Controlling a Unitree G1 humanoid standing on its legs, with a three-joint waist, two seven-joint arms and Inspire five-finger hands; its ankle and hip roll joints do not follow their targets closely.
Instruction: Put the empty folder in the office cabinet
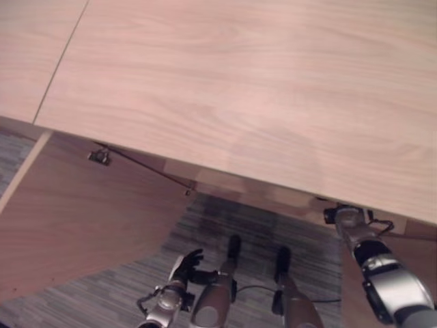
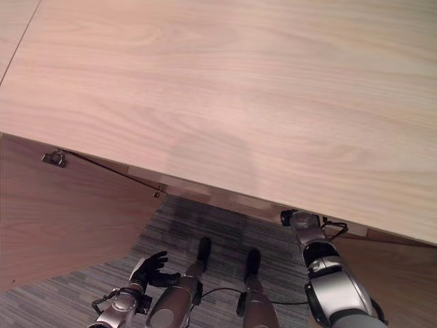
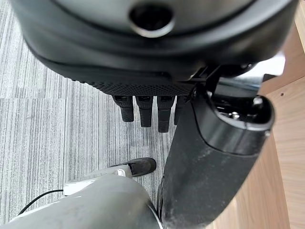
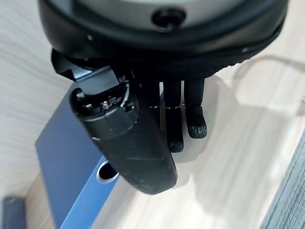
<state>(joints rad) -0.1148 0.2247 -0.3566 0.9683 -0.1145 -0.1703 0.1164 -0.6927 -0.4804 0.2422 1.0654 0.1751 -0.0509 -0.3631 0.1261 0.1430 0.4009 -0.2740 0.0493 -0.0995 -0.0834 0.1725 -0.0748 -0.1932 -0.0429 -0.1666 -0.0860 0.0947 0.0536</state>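
A blue folder [image 4: 71, 157] with a metal-ringed finger hole in its spine stands on the cabinet's pale wooden shelf [image 4: 238, 157]. In the right wrist view my right hand [image 4: 178, 119] is right beside it. The fingers are curled closed and hold nothing, and the thumb crosses in front of the folder's spine. From above, my right arm [image 1: 379, 270] reaches under the cabinet's wooden top [image 1: 239, 89], which hides the hand. My left hand [image 1: 186, 266] hangs low over the carpet, with relaxed, empty fingers [image 3: 143, 109].
The cabinet's left door [image 1: 75, 219] stands open towards me, with a small metal fitting [image 1: 100, 156] at its upper edge. Grey striped carpet [image 1: 273, 232] lies before the cabinet. A dark blue thing [image 4: 12, 212] sits by the folder's foot.
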